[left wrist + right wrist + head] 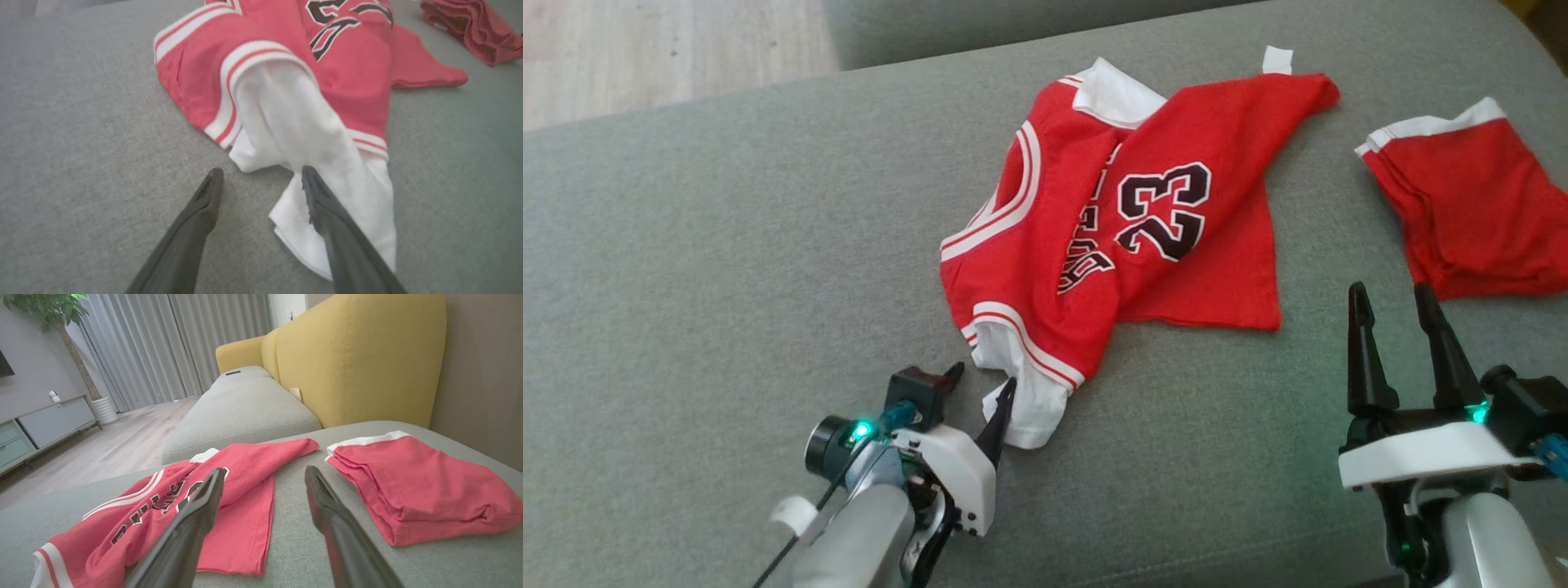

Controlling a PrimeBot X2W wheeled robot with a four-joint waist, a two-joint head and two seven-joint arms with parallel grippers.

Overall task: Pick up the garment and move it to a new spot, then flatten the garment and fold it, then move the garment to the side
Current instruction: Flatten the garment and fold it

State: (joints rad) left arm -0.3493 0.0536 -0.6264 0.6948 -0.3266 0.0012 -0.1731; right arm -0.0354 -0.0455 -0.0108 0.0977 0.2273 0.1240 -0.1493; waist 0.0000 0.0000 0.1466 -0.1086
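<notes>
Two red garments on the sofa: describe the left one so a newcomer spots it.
On the grey sofa cushion, look mid-seat, just ahead of the left end effector. The jersey lies crumpled there. Unlike the folded red garment to its right, it bears a black 23 and white sleeves.

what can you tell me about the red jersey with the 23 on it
The jersey is red, knit-looking fabric with a black, white-edged 23, partly hidden lettering, red-and-white striped trim and white sleeves. It lies crumpled and partly folded over itself on the grey cushion, not flat. The open left gripper straddles the edge of the near white sleeve, with one finger over the fabric. Nothing is pinched yet.
</notes>
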